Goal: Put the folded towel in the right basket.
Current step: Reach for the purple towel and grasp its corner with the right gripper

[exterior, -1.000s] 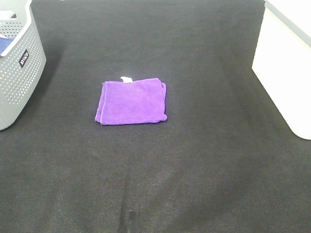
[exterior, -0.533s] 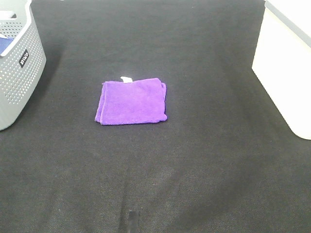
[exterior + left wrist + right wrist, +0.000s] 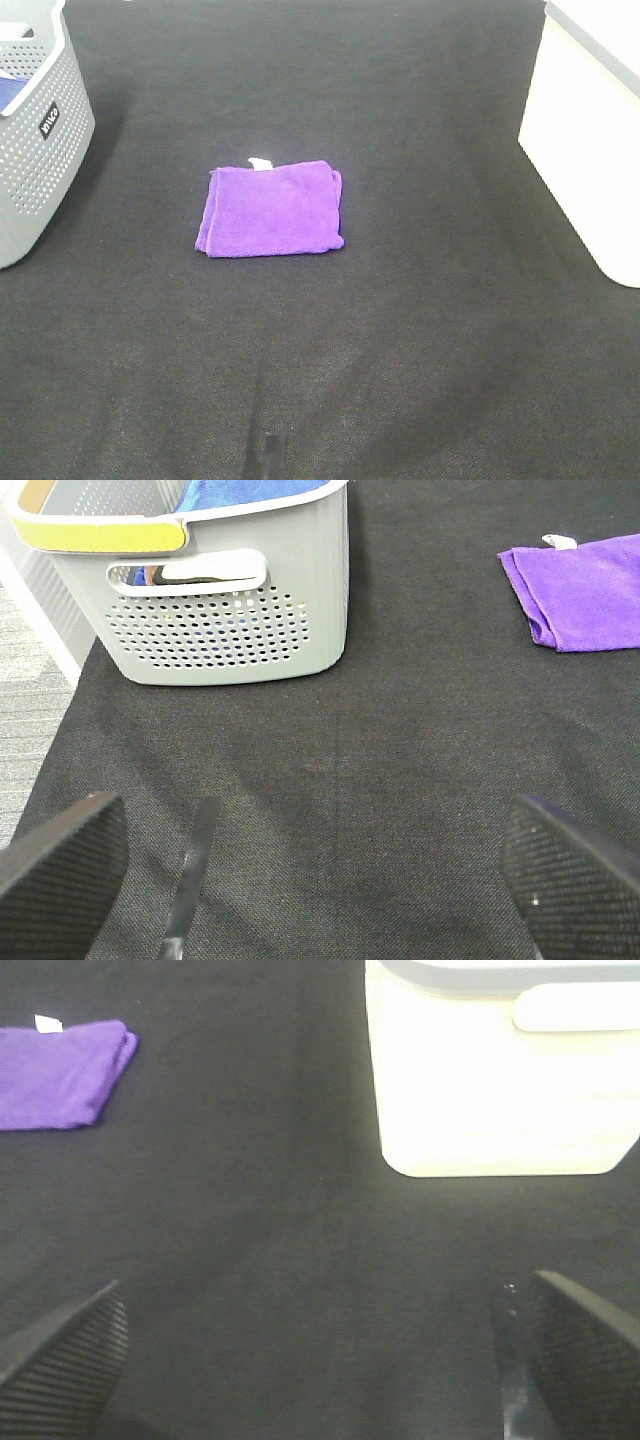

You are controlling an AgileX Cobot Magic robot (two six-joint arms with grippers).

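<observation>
The folded purple towel (image 3: 271,208) lies flat on the black mat, a little left of centre, with a small white tag at its far edge. It also shows in the left wrist view (image 3: 590,600) and in the right wrist view (image 3: 60,1072). The white right basket (image 3: 590,130) stands at the right edge; the right wrist view shows its wall (image 3: 500,1090). My left gripper (image 3: 310,880) is open and empty, well short of the towel. My right gripper (image 3: 320,1360) is open and empty, in front of the white basket. Neither arm shows in the exterior high view.
A grey perforated basket (image 3: 40,130) stands at the far left, with blue cloth inside (image 3: 250,492). The black mat (image 3: 400,350) covers the table. A grey floor strip (image 3: 30,670) lies past the mat's left edge.
</observation>
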